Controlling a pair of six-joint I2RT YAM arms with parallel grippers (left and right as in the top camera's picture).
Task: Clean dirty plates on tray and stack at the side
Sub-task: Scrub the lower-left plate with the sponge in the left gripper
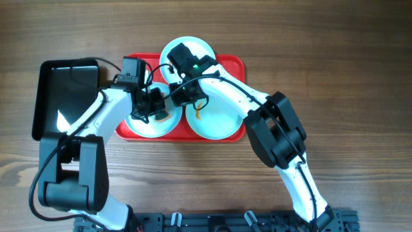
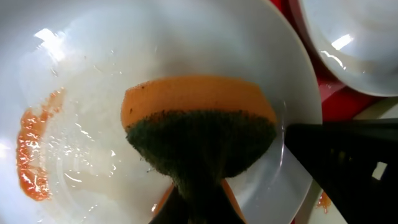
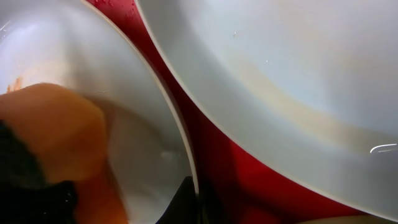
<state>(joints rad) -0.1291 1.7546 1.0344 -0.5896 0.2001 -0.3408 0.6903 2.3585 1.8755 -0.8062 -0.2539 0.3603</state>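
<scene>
Three pale dirty plates lie on the red tray (image 1: 235, 64). My left gripper (image 1: 154, 103) (image 2: 199, 208) is shut on an orange sponge (image 2: 193, 99) with a dark green scrub face, pressing it into the front left plate (image 1: 143, 127) (image 2: 186, 37). An orange smear (image 2: 34, 155) remains on that plate's left side. My right gripper (image 1: 183, 95) (image 3: 193, 199) is shut on the same plate's right rim (image 3: 180, 140). The front right plate (image 1: 219, 119) carries an orange smear (image 1: 198, 115). The back plate (image 1: 199, 46) is partly hidden by the right wrist.
A black tray (image 1: 67, 90) sits on the wooden table just left of the red tray. Both arms reach over the red tray. In the right wrist view a neighbouring plate (image 3: 280, 74) lies close beyond a strip of tray (image 3: 224, 149).
</scene>
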